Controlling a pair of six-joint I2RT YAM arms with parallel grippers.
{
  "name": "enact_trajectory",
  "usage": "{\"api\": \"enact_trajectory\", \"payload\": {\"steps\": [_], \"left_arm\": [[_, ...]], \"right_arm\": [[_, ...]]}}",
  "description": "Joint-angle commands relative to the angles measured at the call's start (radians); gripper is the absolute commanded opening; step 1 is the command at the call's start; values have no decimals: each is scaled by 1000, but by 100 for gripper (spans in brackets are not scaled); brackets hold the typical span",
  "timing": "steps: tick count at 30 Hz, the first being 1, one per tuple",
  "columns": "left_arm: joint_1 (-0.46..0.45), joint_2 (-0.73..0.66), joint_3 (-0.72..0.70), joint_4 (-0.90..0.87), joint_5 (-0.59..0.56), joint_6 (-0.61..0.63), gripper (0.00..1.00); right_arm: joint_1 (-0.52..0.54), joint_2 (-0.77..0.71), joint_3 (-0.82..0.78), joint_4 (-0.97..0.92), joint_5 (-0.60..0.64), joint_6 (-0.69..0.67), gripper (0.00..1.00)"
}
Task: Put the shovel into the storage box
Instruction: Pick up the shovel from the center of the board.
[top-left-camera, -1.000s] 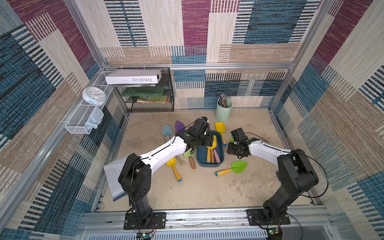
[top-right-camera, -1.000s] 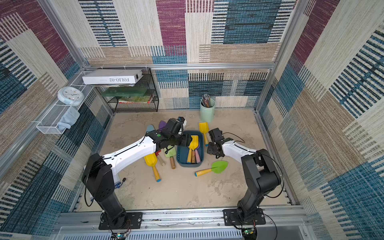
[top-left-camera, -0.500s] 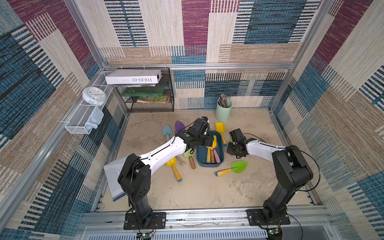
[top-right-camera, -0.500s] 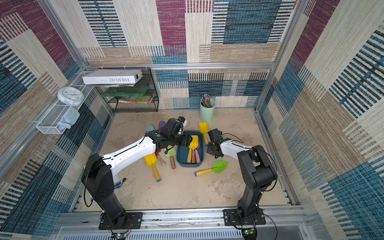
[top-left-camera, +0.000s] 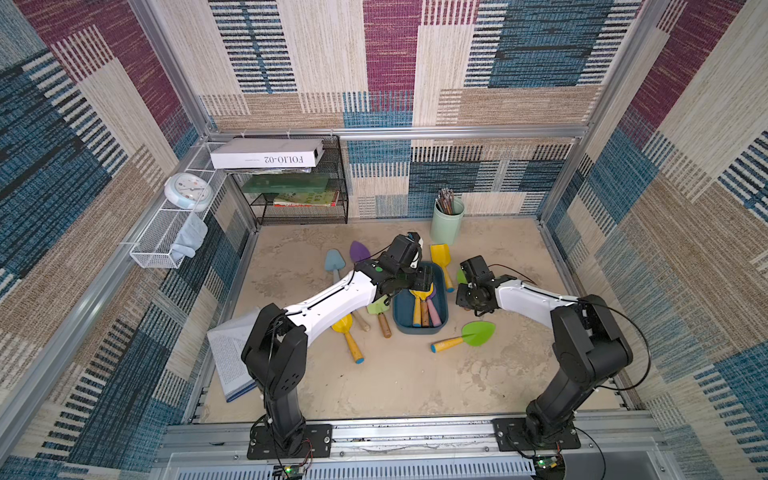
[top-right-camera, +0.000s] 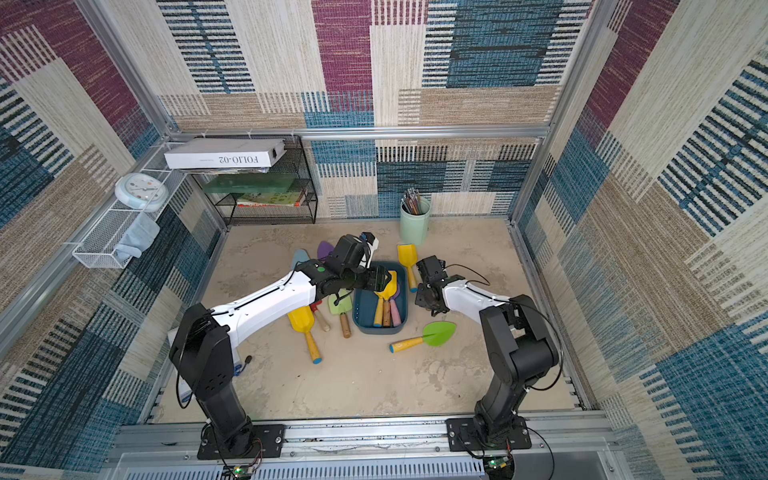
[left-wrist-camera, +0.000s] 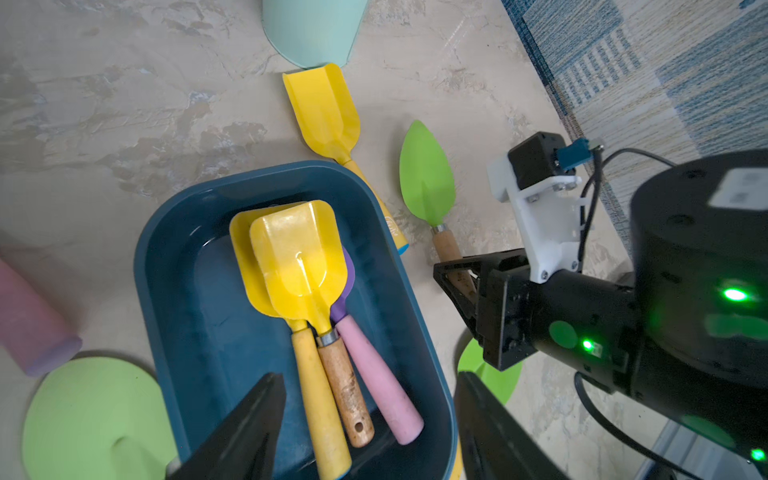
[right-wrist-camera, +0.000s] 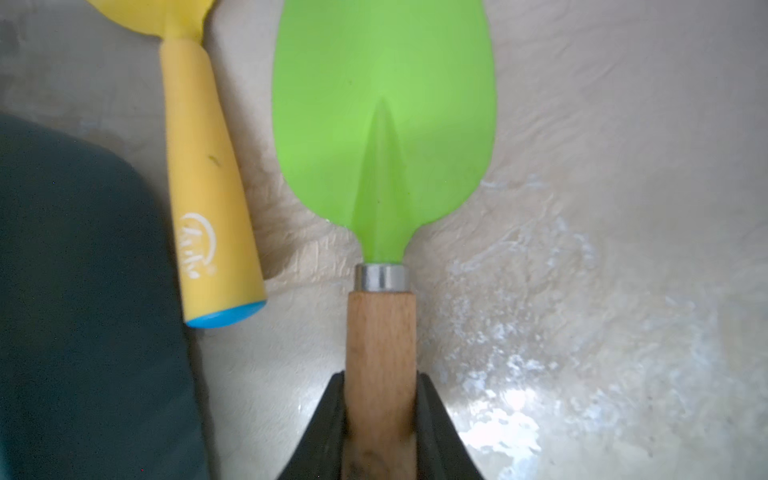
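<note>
**A:** How far along?

**B:** Three shovels (left-wrist-camera: 299, 257) lie in the storage box (left-wrist-camera: 199, 291), mid-counter (top-left-camera: 395, 382). The right fingers (right-wrist-camera: 324, 424) are clamped on the green shovel (right-wrist-camera: 382, 124)'s wooden handle, and it lies just beside the box, apparently not yet lifted.

**A:** And the left?

**B:** The left fingers (left-wrist-camera: 249, 424) hang apart over the box, empty. Other shovels (top-left-camera: 347, 332) lie loose around it.

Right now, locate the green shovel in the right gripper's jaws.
In the right wrist view the green shovel lies on the table, robot's right of the storage box, beside a yellow shovel.

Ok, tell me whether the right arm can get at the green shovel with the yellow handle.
Probably yes: the yellow-handled green shovel lies uncovered near it, but the right end effector is closed on the wood-handled green shovel.
</note>
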Motion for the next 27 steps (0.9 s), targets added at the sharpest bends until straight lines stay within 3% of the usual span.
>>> {"api": "enact_trajectory", "payload": {"steps": [1, 6, 17, 27], "left_arm": [[1, 17, 12, 41, 47, -20, 68], [0, 42, 8, 106, 103, -57, 67], [0, 93, 31, 200, 155, -120, 66], [4, 144, 74, 246, 135, -157, 64]], "right_arm": [[2, -45, 13, -32, 45, -53, 0], [2, -135, 24, -72, 51, -156, 0], [2, -273, 11, -112, -167, -398, 0], [10, -356, -18, -108, -338, -395, 0]]}}
